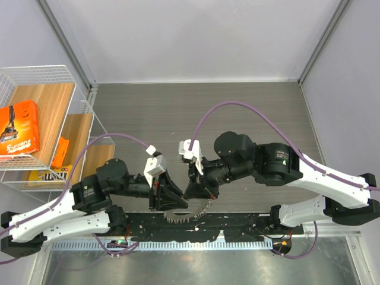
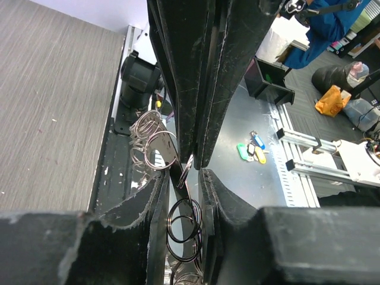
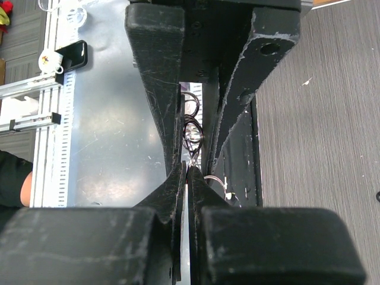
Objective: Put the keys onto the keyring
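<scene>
Top external shows us the keyring (image 1: 185,214) at the near edge of the bench (image 1: 178,113), tightly hemmed in. Our right pincer (image 3: 187,171) is clamped on its rim; our left pincer (image 2: 186,177) stands narrowly parted, its grip unclear to us.

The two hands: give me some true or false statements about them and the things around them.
1. The left hand and right hand meet at the keyring. True.
2. The right hand is wide open. False: its fingers are pressed together.
3. The orange box lies beside the keyring. False: it sits in the wire basket.
4. The wire basket stands on the left hand's side. True.
</scene>
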### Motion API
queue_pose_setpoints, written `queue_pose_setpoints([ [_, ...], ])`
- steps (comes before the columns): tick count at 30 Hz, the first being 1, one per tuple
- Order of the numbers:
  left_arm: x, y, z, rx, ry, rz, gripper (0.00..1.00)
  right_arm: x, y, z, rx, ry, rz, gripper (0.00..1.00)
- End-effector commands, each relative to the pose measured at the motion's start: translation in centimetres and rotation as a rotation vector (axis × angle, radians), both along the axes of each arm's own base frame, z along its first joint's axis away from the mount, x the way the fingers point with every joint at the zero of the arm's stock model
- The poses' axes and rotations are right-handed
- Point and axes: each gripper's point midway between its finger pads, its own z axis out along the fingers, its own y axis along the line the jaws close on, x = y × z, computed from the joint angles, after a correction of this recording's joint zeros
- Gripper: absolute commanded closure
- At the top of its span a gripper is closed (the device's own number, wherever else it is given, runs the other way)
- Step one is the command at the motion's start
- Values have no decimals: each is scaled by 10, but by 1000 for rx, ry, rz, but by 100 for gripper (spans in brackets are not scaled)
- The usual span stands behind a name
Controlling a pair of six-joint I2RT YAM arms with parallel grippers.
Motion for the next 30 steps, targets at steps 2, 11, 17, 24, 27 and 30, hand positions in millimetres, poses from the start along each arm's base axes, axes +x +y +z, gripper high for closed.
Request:
queue_pose_setpoints([
  [2, 2, -4, 15, -32, -31, -2, 81, -1, 8, 27, 98, -14, 11, 94],
  [11, 2, -9, 23, -57, -44, -15, 100, 1, 10, 20, 85, -19, 6, 94],
  [17, 2, -8, 29, -95, -73, -14, 100, -1, 6, 21, 97, -15, 10, 94],
  [24, 0, -9, 31, -142, -109, -35, 100, 1, 5, 21, 88, -30, 3, 92],
  [27, -1, -12, 30, -137, -108, -51, 100, 1, 8, 20, 69, -30, 14, 94],
  [30, -3, -12, 29, -137, -115, -61, 100, 1, 6, 22, 73, -34, 14, 94],
])
